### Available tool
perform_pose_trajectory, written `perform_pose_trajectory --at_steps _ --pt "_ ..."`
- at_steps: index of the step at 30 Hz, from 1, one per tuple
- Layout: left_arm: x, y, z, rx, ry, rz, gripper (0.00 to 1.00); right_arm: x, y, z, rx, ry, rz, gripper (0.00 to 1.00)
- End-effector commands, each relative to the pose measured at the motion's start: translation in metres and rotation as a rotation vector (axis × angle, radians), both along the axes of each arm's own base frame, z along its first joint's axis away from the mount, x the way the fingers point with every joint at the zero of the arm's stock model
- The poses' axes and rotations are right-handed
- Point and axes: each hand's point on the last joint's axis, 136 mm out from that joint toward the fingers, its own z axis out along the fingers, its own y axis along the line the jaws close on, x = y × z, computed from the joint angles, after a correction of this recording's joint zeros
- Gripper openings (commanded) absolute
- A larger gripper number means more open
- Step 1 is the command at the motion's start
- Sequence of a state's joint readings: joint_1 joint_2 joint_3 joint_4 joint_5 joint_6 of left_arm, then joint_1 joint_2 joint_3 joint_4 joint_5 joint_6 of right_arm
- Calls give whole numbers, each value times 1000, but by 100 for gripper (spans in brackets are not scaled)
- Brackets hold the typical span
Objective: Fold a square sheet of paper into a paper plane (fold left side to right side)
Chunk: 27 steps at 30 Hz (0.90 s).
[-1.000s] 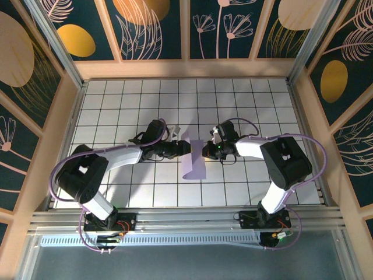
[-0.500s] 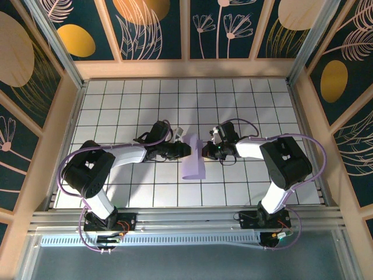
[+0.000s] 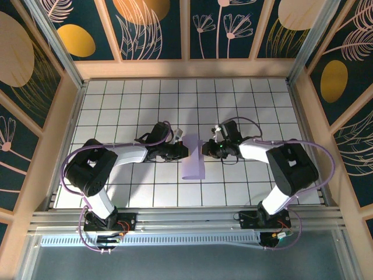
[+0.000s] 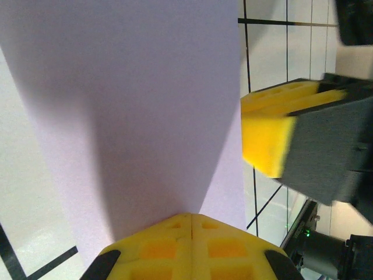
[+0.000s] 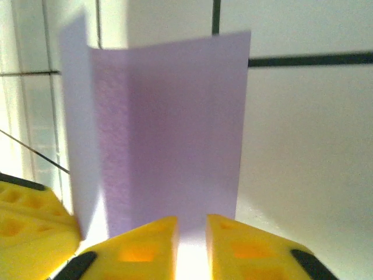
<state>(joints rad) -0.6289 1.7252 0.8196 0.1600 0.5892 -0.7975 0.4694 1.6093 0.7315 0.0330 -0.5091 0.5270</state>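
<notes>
**Lavender paper between two pincers**

Lavender paper (image 3: 193, 158) lies in the middle of the white tiled worktop (image 3: 245, 99), bent into an open fold. Its long axis runs from the near edge toward the far wall, with short ends near and far. The left pincer (image 3: 185, 150) is at its left side. In the left wrist view its pads (image 4: 169, 248) are pressed together in front of the paper's face. The right pincer (image 3: 204, 150) is at the right edge, opposite the left one. In the right wrist view its pads (image 5: 145, 242) stand slightly apart, with the paper edge just in front of the narrow gap. A crease runs along the paper's length.
</notes>
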Motion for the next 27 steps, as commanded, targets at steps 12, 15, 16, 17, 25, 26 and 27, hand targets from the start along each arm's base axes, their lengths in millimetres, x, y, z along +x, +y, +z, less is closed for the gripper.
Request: perform_pose_trajectory --at_steps 12,15,16,17,25,26,27 --pt "1 -2 1 12 -6 -2 0 -22 8 43 271 -66 100 61" --pt "1 -2 1 10 -6 -3 0 -23 17 41 292 -53 121 62" --pt "1 -2 1 10 -6 -2 0 -23 20 40 299 -49 126 62" --pt "1 -2 1 10 -6 -3 0 -23 22 39 305 -46 129 62" --pt "0 -2 1 10 -5 -3 0 -22 40 31 321 -17 160 55" --pt "0 -2 1 10 -5 -5 0 -22 41 30 324 -16 162 54" --pt "0 -2 1 11 -4 -4 0 -23 43 30 328 -14 165 53"
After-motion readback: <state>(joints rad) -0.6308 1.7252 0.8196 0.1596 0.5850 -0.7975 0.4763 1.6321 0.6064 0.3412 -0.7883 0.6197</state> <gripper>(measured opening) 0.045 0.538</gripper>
